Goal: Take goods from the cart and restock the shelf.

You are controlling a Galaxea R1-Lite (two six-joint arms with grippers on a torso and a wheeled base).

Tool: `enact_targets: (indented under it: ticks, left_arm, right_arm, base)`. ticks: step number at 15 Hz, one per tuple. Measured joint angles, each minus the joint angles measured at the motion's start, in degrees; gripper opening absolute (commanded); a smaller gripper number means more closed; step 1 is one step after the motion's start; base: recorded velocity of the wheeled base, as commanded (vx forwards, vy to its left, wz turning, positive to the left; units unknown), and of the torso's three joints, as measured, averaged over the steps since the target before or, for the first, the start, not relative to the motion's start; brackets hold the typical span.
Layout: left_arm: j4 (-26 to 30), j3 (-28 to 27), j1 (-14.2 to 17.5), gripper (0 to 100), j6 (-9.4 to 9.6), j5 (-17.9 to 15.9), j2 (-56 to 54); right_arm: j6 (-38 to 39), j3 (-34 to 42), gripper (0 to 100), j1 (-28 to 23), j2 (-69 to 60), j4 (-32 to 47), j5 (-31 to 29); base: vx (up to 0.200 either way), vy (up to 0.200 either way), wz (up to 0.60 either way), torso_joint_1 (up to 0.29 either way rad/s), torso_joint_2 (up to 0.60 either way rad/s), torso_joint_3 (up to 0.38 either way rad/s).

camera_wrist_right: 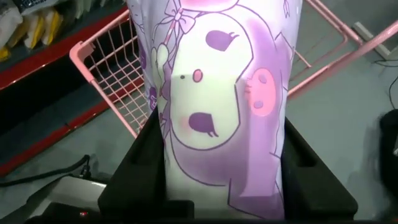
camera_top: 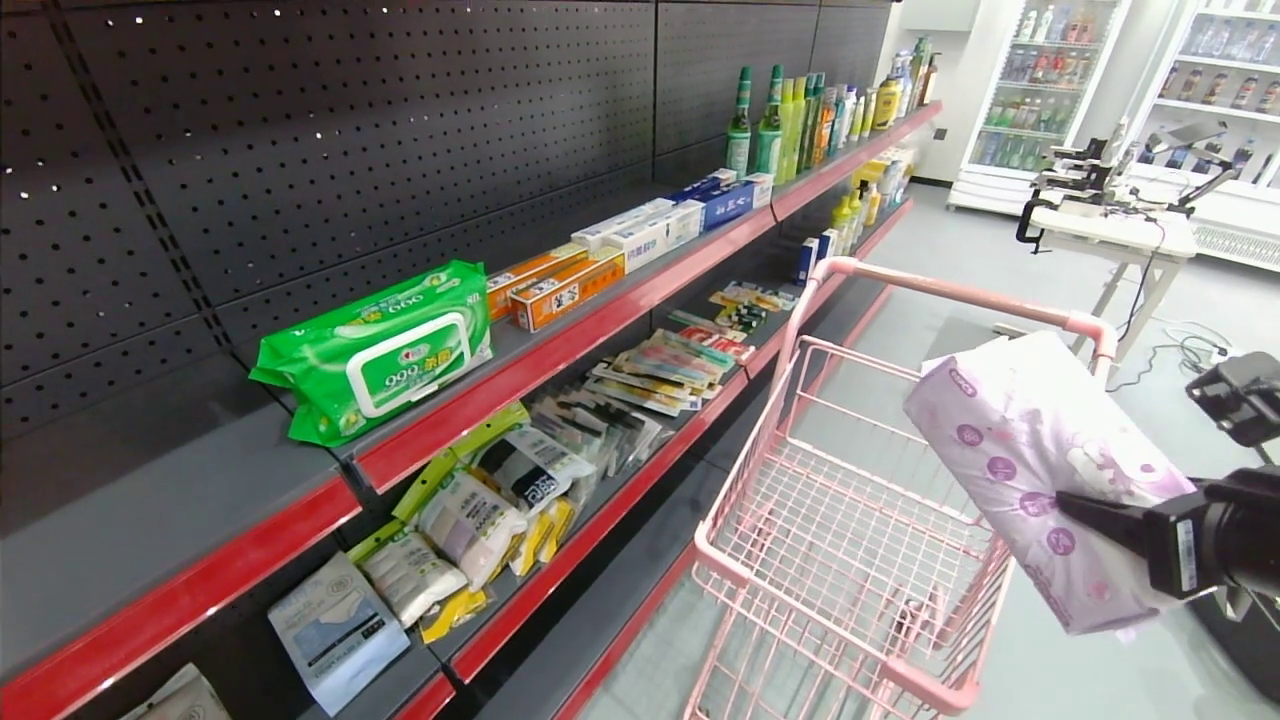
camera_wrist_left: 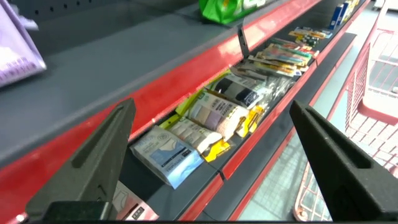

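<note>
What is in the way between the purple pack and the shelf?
Nothing visible. The right gripper holds the purple pack above the cart, and the shelf has bare space beside the green wipes.

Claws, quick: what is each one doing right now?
Left claw: open, holding nothing.
Right claw: closed on the purple pack.

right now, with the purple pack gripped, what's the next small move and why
Probably carry the purple pack left across the cart toward the bare shelf stretch beside the green wipes. The right gripper is shut on it, it hangs above the cart's rim, and that spot is free.
</note>
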Motion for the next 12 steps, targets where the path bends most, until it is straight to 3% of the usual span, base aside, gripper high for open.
enact_targets:
  ticks: [12]
  left_arm:
    - [-0.02, 0.0, 0.0, 100, 0.02, 0.0, 0.0]
  right_arm:
    - [-0.55, 6.12, 0, -4.32, -12.04, -0.09, -0.13]
  base:
    - [0.0, 0.0, 0.0, 0.168, -0.38, -0.216]
